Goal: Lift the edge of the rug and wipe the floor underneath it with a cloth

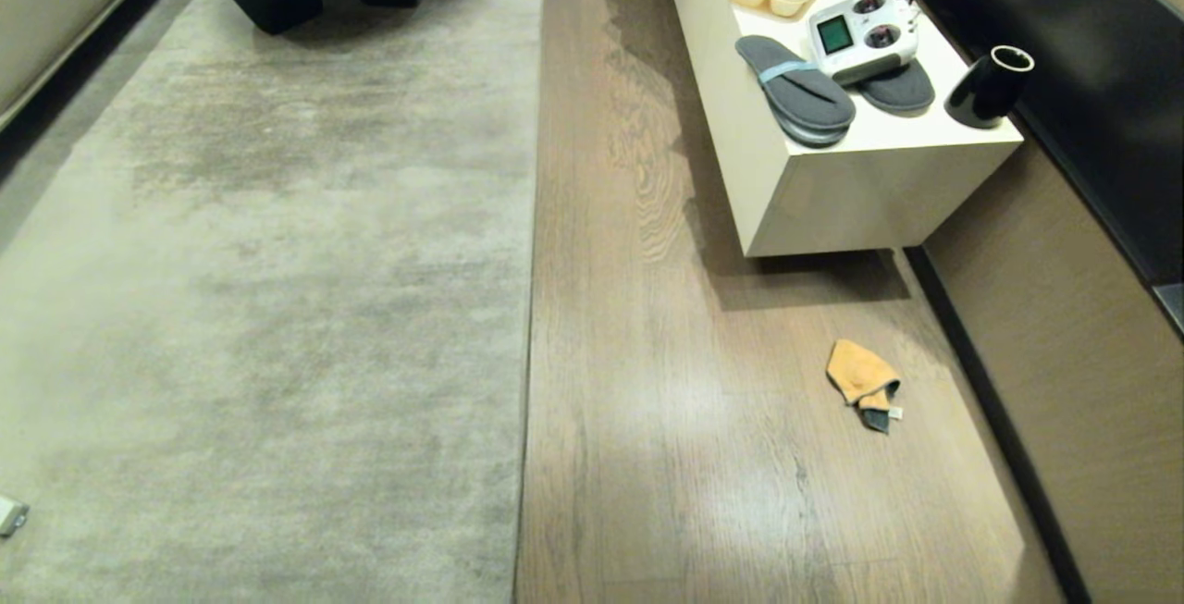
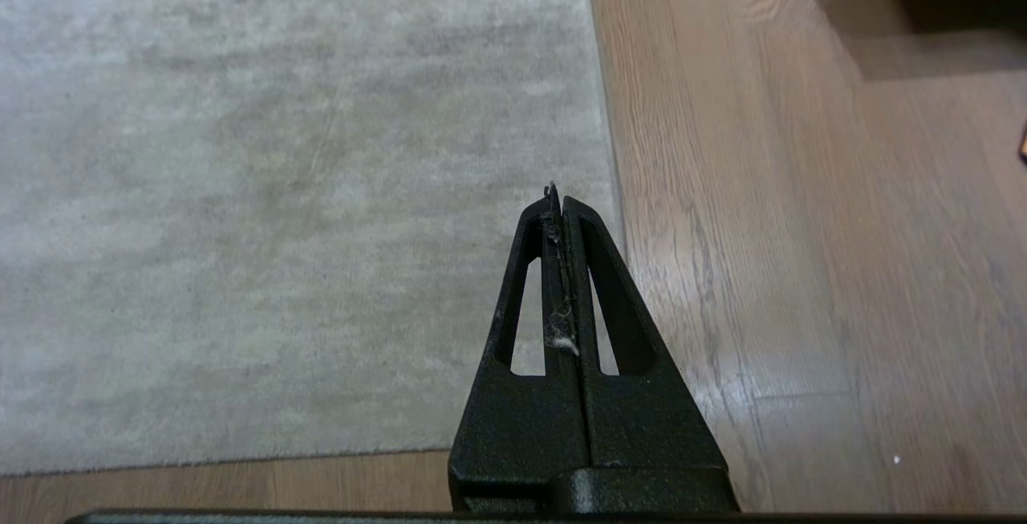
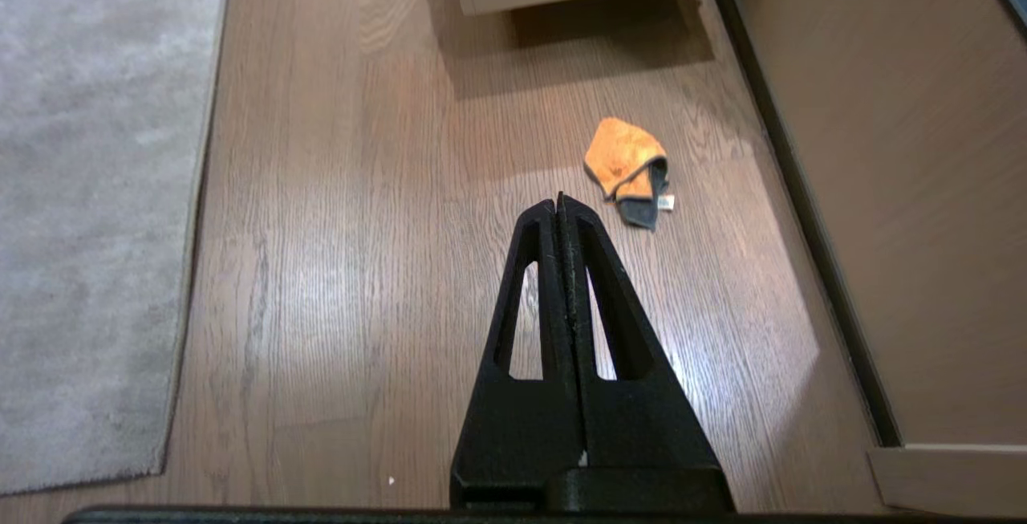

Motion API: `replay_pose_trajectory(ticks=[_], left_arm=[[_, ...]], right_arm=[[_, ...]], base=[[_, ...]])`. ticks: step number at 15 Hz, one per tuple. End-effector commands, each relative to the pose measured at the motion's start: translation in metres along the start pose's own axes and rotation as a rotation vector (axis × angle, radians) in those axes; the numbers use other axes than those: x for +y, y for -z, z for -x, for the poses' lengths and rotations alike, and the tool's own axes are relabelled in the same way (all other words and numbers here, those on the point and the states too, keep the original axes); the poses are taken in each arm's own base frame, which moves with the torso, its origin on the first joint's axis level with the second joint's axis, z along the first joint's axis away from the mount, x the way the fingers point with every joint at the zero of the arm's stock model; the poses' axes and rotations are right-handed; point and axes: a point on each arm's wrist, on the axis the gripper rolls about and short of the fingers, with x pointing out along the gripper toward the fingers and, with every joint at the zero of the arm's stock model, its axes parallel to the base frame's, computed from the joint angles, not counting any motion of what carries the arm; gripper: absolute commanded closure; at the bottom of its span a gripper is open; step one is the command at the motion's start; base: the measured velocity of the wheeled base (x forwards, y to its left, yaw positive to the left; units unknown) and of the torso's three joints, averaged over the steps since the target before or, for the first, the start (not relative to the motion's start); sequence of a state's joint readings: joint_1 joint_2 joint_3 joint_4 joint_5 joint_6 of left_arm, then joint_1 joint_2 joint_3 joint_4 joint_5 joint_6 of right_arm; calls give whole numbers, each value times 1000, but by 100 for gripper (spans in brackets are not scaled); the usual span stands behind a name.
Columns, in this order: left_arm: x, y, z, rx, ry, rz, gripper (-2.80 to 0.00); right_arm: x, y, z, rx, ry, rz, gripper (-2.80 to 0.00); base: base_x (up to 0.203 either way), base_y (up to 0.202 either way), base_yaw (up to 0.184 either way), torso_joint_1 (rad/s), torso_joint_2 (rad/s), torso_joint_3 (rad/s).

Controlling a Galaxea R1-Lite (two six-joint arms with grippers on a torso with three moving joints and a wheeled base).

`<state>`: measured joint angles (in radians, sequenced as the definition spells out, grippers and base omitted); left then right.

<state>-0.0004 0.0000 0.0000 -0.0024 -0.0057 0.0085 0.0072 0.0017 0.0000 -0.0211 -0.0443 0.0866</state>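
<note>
1. So far nothing of the task shows as done: the rug edge (image 1: 532,243) lies flat on the floor (image 1: 647,456), with no fold or lift along its border.
2. Likewise untouched, the cloth (image 1: 863,380) sits crumpled on the bare planks, well apart from the rug, near the dark skirting and in front of the low white bench (image 1: 869,183) that carries slippers and a remote controller.
3. Neither arm appears in the head view. The left gripper (image 2: 558,197) hangs above the rug's border, fingers pressed together and empty save for a wisp of lint.
4. The right gripper (image 3: 559,201) hangs over the planks just short of the cloth, fingers together too, holding nothing.
5. Still to do, as I judge it: pick up the cloth, raise the rug edge, then wipe the floor beneath it.
</note>
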Motion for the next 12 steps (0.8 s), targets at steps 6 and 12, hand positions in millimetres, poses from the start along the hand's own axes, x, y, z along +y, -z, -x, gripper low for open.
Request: replay_pose_trajectory(ticks=[6, 12], left_arm=[[0, 0, 0, 1, 6, -2, 0], [0, 0, 0, 1, 5, -5, 0]], right_arm=[[0, 0, 0, -1, 0, -1, 0], [0, 0, 0, -1, 0, -1, 0]], base=[[0, 0, 0, 1, 3, -200], [0, 0, 0, 2, 2, -198]])
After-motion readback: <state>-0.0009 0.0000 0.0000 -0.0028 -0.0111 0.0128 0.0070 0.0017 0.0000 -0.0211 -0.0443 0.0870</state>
